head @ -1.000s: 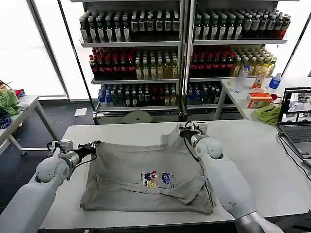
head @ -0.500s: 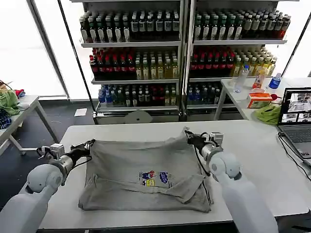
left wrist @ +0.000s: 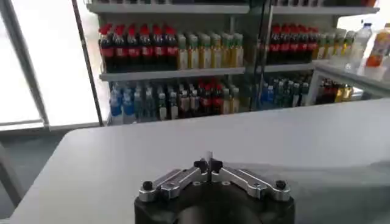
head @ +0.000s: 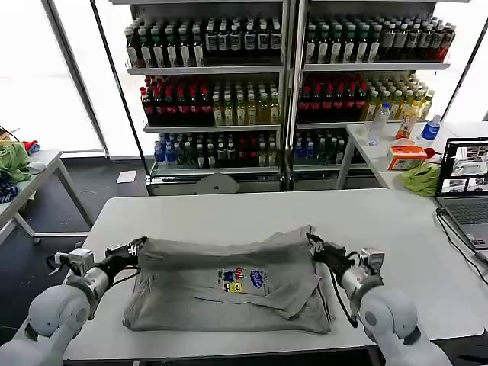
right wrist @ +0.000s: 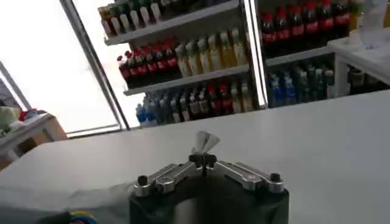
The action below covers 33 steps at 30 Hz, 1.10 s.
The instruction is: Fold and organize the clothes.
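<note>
A light grey shirt [head: 221, 286] with a small multicoloured chest print lies folded over on the white table [head: 229, 210]. My left gripper [head: 137, 248] is shut on the shirt's upper left corner; a thin sliver of grey cloth sticks up between the closed tips of the left gripper [left wrist: 208, 163]. My right gripper [head: 314, 245] is shut on the upper right corner, and a small tuft of grey cloth [right wrist: 205, 142] pokes out above the right gripper [right wrist: 203, 159]. The top edge hangs taut between both grippers, at the shirt's far end, beyond the print.
Drink shelves [head: 282, 84] stand behind the table. A laptop [head: 465, 191] sits at the right edge, with a green cloth [head: 421, 179] and bottles on a side table. Another small table [head: 23, 179] with cloths is at far left. Bare table lies beyond the shirt.
Both grippers have pulled the shirt's top edge toward me and slightly up. The grippers stayed shut on the corners.
</note>
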{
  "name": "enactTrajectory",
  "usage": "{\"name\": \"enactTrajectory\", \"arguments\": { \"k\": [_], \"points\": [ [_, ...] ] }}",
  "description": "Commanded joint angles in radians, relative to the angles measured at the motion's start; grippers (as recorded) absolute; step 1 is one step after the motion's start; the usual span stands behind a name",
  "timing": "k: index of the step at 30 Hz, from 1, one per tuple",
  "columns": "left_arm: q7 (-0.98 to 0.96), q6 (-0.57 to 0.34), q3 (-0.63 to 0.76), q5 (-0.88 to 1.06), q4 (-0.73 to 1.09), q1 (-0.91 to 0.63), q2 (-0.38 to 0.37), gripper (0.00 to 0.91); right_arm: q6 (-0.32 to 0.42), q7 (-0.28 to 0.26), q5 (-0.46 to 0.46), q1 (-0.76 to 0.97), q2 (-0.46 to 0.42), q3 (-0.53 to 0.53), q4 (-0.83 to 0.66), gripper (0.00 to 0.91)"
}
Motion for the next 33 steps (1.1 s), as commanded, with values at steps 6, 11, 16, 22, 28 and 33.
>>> {"name": "enactTrajectory", "arguments": {
  "k": [6, 11, 16, 22, 28, 33],
  "points": [
    [0.018, 0.055, -0.207, -0.02, -0.18, 0.33, 0.032, 0.0, 0.022, -0.03, -0.071, -0.36, -0.004, 0.078, 0.198, 0.0],
    [0.042, 0.055, -0.22, 0.001, -0.194, 0.386, 0.025, 0.0, 0.024, -0.051, -0.09, -0.399, -0.009, 0.08, 0.208, 0.0],
    [0.056, 0.054, -0.193, 0.045, -0.207, 0.424, -0.01, 0.907, 0.047, -0.069, -0.232, -0.418, 0.006, 0.056, 0.193, 0.907],
    [0.052, 0.054, -0.198, 0.042, -0.219, 0.416, -0.022, 0.907, 0.099, -0.08, -0.281, -0.413, 0.02, 0.071, 0.21, 0.907],
    [0.043, 0.054, -0.268, 0.033, -0.251, 0.406, -0.025, 0.907, 0.197, -0.092, -0.304, -0.416, 0.04, 0.139, 0.252, 0.907],
    [-0.007, 0.027, -0.282, 0.008, -0.259, 0.411, -0.046, 0.907, 0.41, -0.116, -0.492, -0.417, 0.064, 0.176, 0.238, 0.907]
  ]
}}
